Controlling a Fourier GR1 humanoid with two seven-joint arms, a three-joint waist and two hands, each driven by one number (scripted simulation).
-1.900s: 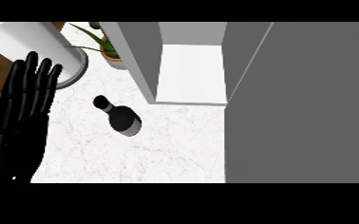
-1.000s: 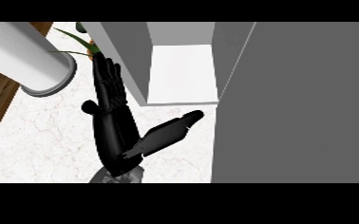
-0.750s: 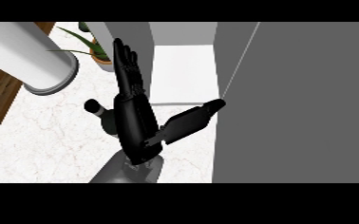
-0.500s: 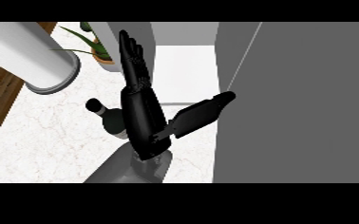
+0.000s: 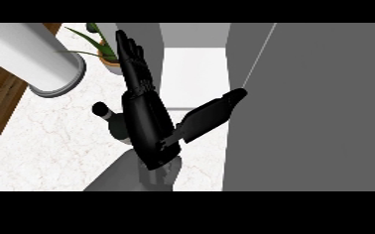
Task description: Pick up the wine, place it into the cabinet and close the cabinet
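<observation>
The wine bottle point(image 5: 108, 120) is dark and stands on the white marble counter point(image 5: 58, 148); only its neck and left shoulder show. My left hand point(image 5: 147, 124) lies over the rest of it, fingers straight and pointing away toward the cabinet, so it is open. Its thumb sticks out to the right and its tip reaches the edge of the grey cabinet door point(image 5: 307, 109). The door stands open and shows the cabinet's white inside point(image 5: 194, 74), just right of the fingers. My right hand is not in view.
A large white cylinder point(image 5: 40, 59) stands at the far left. A potted plant point(image 5: 102, 54) sits behind the bottle, close to the fingertips. Brown wood point(image 5: 11, 94) borders the counter on the left.
My left hand has swung from the left edge across the counter to the right and further out over the bottle. Its thumb has reached the door's edge.
</observation>
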